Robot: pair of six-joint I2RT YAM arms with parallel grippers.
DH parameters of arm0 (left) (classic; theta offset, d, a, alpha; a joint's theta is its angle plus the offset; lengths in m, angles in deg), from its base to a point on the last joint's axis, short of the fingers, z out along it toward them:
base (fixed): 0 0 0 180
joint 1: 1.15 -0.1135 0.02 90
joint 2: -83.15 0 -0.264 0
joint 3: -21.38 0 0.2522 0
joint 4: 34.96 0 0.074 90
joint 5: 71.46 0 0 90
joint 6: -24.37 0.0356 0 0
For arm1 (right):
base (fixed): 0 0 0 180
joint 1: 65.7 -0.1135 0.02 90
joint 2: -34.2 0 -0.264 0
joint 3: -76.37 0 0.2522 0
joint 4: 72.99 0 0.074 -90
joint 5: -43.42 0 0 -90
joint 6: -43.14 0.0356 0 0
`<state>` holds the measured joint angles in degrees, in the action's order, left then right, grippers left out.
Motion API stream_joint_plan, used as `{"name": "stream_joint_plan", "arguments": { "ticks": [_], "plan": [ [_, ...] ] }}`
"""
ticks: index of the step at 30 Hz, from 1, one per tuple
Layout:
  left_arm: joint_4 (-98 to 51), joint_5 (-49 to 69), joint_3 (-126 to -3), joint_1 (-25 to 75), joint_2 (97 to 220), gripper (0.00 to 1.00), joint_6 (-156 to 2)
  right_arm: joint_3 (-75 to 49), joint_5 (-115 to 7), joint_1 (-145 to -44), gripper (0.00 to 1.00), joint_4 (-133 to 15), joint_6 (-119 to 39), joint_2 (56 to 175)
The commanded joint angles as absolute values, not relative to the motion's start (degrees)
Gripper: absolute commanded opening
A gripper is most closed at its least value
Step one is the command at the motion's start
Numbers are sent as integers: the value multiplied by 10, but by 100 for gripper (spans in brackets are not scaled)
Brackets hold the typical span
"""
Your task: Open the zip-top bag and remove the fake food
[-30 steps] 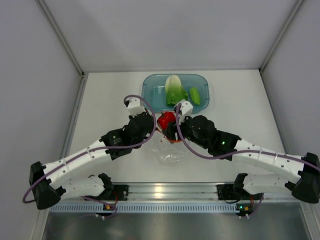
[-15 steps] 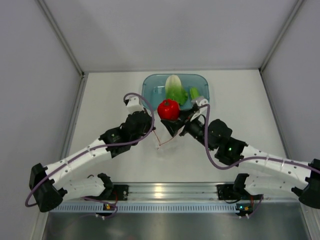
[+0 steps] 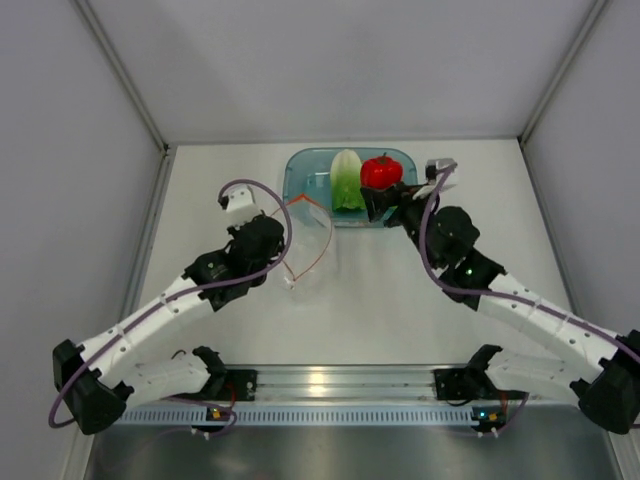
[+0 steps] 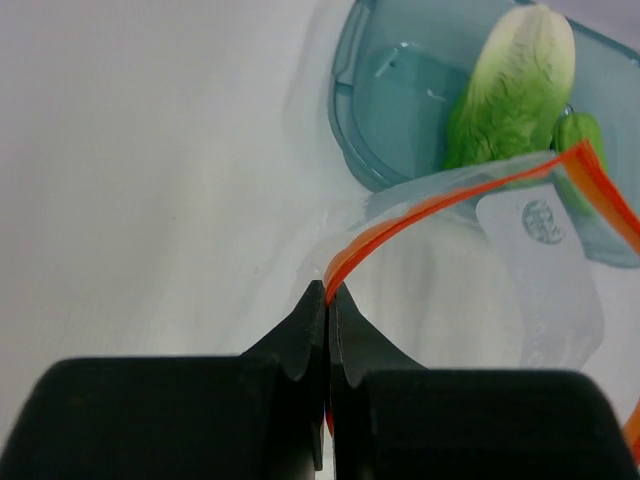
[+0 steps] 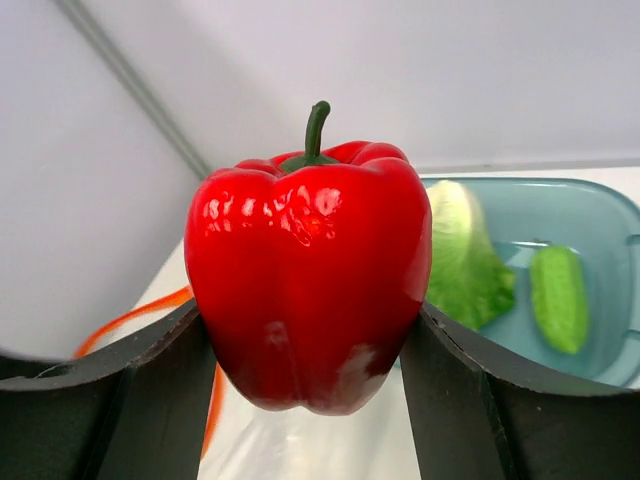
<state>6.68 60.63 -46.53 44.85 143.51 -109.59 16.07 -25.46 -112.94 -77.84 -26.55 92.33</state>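
Left jaws are pinched tight on the orange zip strip (image 4: 440,206) of the zip-top bag (image 4: 538,290), its mouth gaping. Right jaws clamp the red pepper (image 5: 308,280) between them, above the teal bin (image 3: 300,176) holding the cabbage (image 3: 347,180) and cucumber (image 5: 558,297).

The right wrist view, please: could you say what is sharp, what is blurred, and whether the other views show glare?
Right wrist: the red pepper is sharp with white highlights; the cabbage and cucumber behind are soft. Left wrist: the left gripper is near-black, the zip-top bag slightly blurred. Top external: glare on the metal rail.
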Motion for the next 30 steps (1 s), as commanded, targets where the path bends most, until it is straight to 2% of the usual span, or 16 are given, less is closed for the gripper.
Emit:
{"name": "stream_joint_plan", "arguments": {
  "ticks": [1, 10, 17, 19, 24, 28, 30],
  "plan": [
    [113, 651, -510, 421, 1408, 0, -1076, 79, -312, -1059, 38, -704, -234, 988],
    [167, 647, -550, 359, 1378, 0, -1019, -163, -369, -1030, 40, -530, -273, 1271],
    [193, 654, -558, 343, 1378, 0, -984, -300, -364, -1043, 42, -499, -309, 1436],
    [195, 647, -554, 339, 1378, 0, -980, -330, -370, -1048, 46, -503, -320, 1475],
    [202, 675, -535, 325, 1390, 0, -1007, -403, -382, -1057, 58, -489, -345, 1539],
    [202, 667, -513, 245, 1407, 0, -1046, -442, -387, -1061, 95, -468, -358, 1557],
    [202, 680, -506, 206, 1413, 0, -1052, -450, -393, -1061, 99, -463, -363, 1553]
  ]
}}
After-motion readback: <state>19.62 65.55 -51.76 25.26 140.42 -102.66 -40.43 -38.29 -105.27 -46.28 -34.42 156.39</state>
